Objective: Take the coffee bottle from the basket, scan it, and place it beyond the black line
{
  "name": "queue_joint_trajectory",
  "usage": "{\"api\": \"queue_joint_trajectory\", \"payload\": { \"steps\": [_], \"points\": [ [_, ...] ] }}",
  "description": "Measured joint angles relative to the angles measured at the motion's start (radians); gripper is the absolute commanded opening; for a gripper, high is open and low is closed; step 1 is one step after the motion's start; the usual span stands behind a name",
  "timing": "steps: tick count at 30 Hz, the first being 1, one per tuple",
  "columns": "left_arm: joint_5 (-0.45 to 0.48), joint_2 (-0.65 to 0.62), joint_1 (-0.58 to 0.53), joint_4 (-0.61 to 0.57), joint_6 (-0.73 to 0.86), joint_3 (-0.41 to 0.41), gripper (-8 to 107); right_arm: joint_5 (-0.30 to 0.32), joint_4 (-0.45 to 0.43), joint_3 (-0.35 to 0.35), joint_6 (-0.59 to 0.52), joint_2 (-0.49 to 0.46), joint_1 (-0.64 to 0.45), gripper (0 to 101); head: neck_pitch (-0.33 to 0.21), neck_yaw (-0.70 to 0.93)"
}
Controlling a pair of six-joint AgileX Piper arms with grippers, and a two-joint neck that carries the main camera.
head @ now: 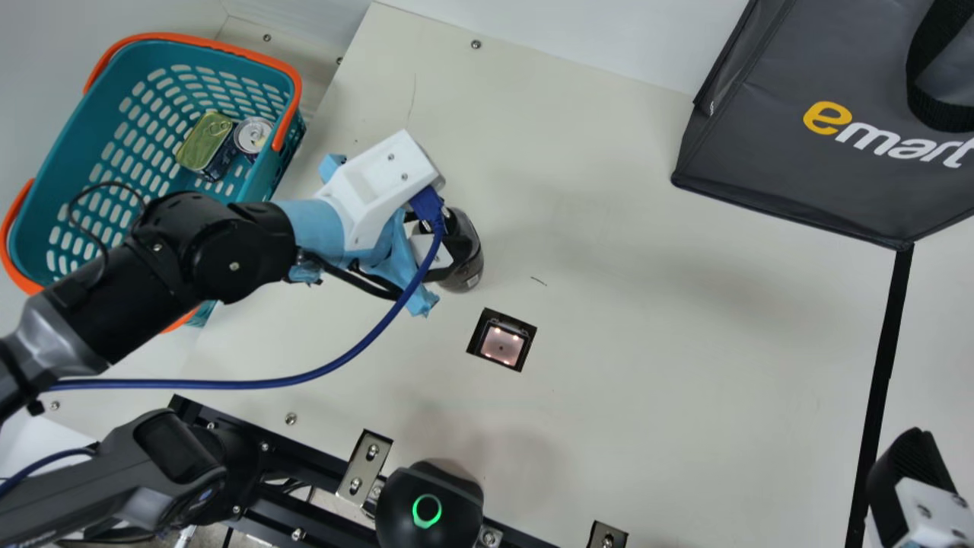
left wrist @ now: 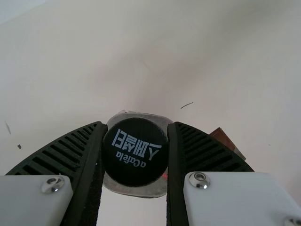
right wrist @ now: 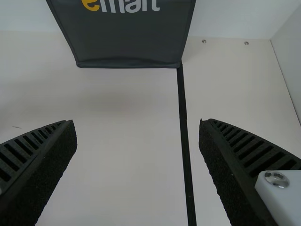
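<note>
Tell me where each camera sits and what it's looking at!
Main view: on my neck, facing down at the table and basket; parts of my left arm and right arm show.
Left wrist view: on my left arm, facing down at the coffee bottle between the left end effector's fingers.
Right wrist view: on my right arm, slanting down at the black line and bag; the right end effector's fingers show.
Main and left wrist views share the bottle; main and right, the line and bag.

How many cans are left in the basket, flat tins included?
2: a flat tin with a gold lid, and a round silver-topped can beside it, in the basket. My left arm covers one corner, so more may be hidden.
</note>
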Motion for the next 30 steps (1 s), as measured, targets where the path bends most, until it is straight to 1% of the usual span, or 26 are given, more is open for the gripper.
{"api": "queue_joint_trajectory", "payload": {
  "steps": [1,25,30],
  "points": [
    [-0.001,0.000,0.000,0.000,0.002,-0.001,10,0.000,0.000,0.000,0.000,0.000,0.000,91,-0.002,0.000],
    [-0.018,0.027,-0.015,-0.001,0.031,-0.017,90,0.000,0.000,0.000,0.000,0.000,0.000,91,0.000,0.000],
    [-0.020,0.027,-0.015,0.006,0.027,-0.013,90,0.000,0.001,0.000,0.000,0.000,0.000,91,-0.002,0.000]
  ]
}}
